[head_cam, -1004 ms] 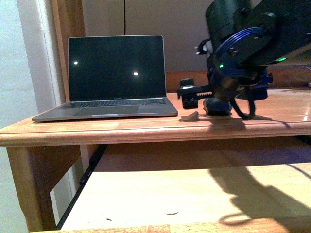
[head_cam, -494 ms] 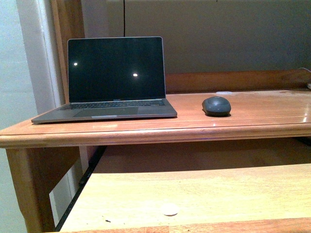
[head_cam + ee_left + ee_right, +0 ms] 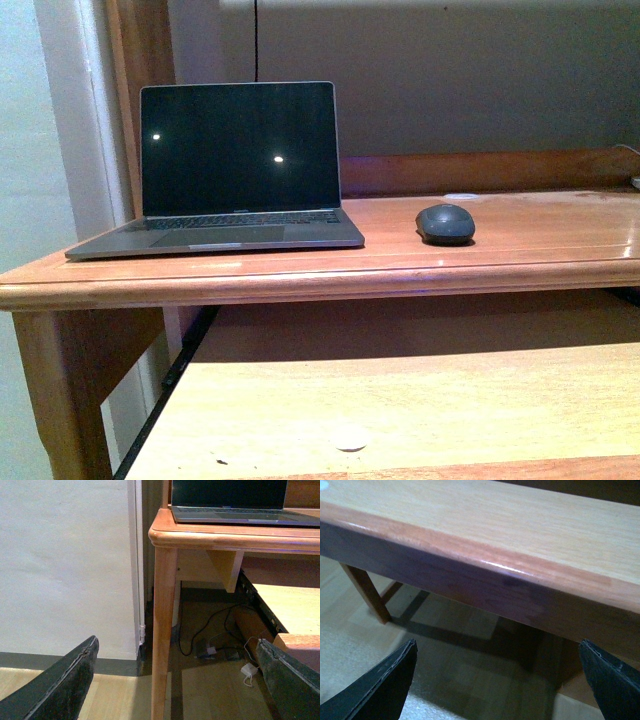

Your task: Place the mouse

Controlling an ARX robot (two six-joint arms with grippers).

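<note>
At the left of the desk (image 3: 560, 240) stands an open laptop (image 3: 238, 165), screen dark. To its right, apart from it, the mouse (image 3: 445, 222) rests flat on the desktop, with a small white disc (image 3: 461, 196) just beyond. Both arms are low: the left gripper (image 3: 175, 680) and right gripper (image 3: 495, 675) gape empty. The placement looks done; the likely risk is an arm rising under the desk edge and jolting the mouse.

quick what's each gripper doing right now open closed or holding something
Left gripper: open, holding nothing.
Right gripper: open, holding nothing; the dark grey oval mouse sits on the wooden desk.
</note>
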